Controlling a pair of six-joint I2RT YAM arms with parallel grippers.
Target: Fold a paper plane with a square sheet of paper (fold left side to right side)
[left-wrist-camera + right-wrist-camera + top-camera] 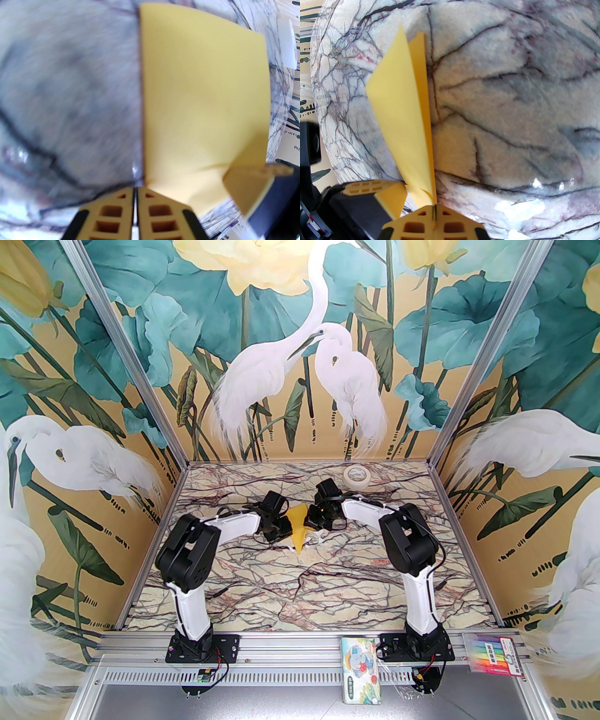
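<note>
We find a purpose-built robot test cell, not a home or shop. A left arm (187, 558) and a right arm (412, 549) are bolted to an aluminium rail (290, 645) at the near edge of a marble-patterned bench (290, 587). Aluminium posts (134, 362) frame printed wall panels (281, 357) of herons and lotus leaves. A tape roll (357, 476) sits at the bench's far edge. A marker pack (492, 652) lies on the rail.

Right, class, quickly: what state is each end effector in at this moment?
Left end effector: closed, pinching a corner of the yellow paper.
Right end effector: closed, pinching the yellow paper too.
</note>
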